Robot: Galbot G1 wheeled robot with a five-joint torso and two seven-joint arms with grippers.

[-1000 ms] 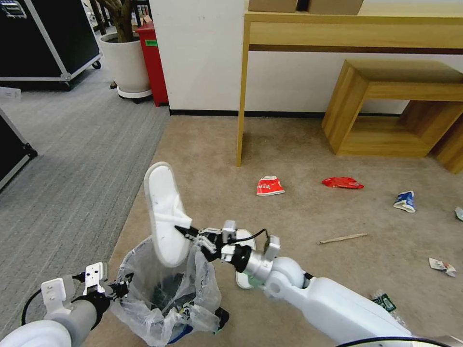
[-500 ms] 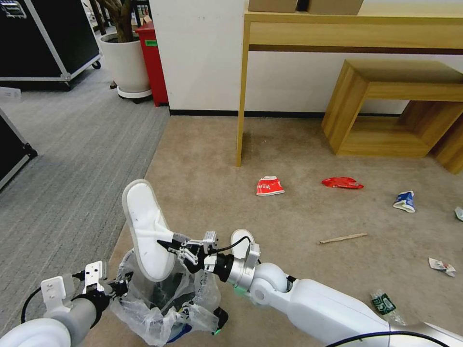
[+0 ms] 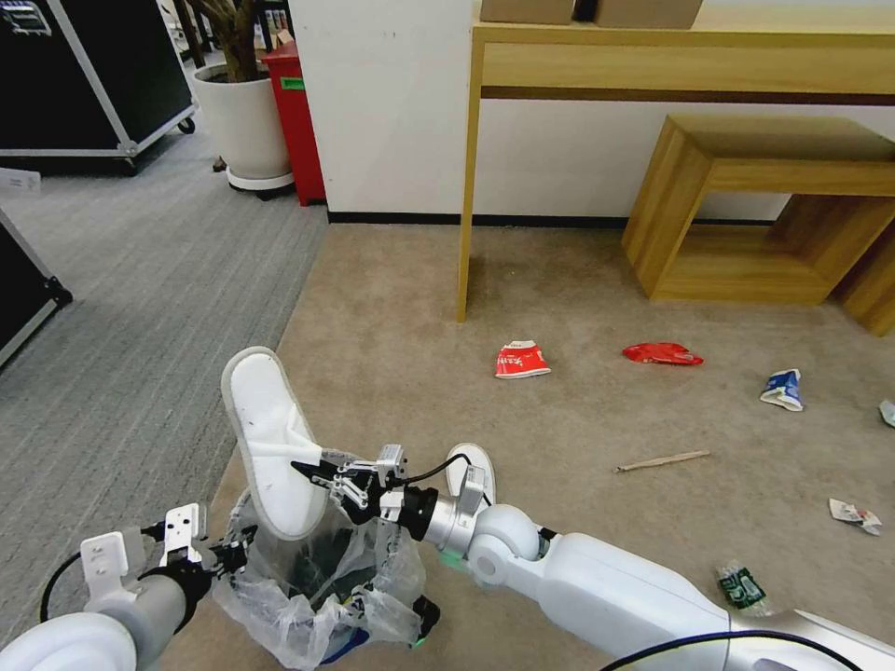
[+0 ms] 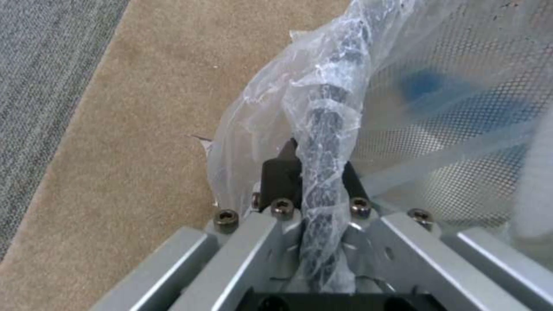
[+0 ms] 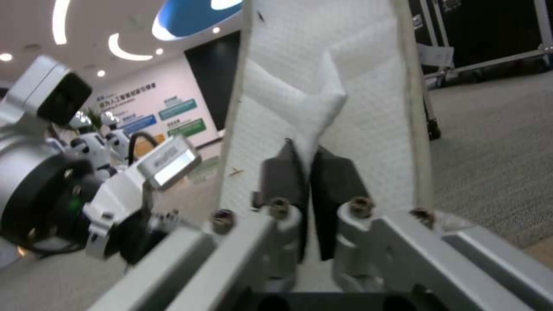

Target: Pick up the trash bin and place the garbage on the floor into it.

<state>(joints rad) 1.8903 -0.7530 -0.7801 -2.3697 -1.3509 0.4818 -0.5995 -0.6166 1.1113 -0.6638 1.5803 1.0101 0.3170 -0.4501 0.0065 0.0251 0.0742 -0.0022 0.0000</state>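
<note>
**Slipper held over bin**

Right hand (image 3: 308, 469) clamped on strap of a white slipper (image 3: 266, 438), which stands nearly upright, lower end inside mouth of the trash bin (image 3: 317, 587). Left hand (image 3: 233, 556) pinches the bin's bag-covered rim at its left side, bin sitting on tan carpet near the grey carpet edge. Second slipper (image 3: 469, 463) lies behind right wrist. Still on floor to the right: red-white cup (image 3: 521, 360), red wrapper (image 3: 661, 353), blue-white carton (image 3: 782, 389), wooden stick (image 3: 663, 460), crumpled paper (image 3: 855, 514), bottle (image 3: 742, 587).

Wooden desk (image 3: 671, 56), potted plant (image 3: 240, 102)
</note>
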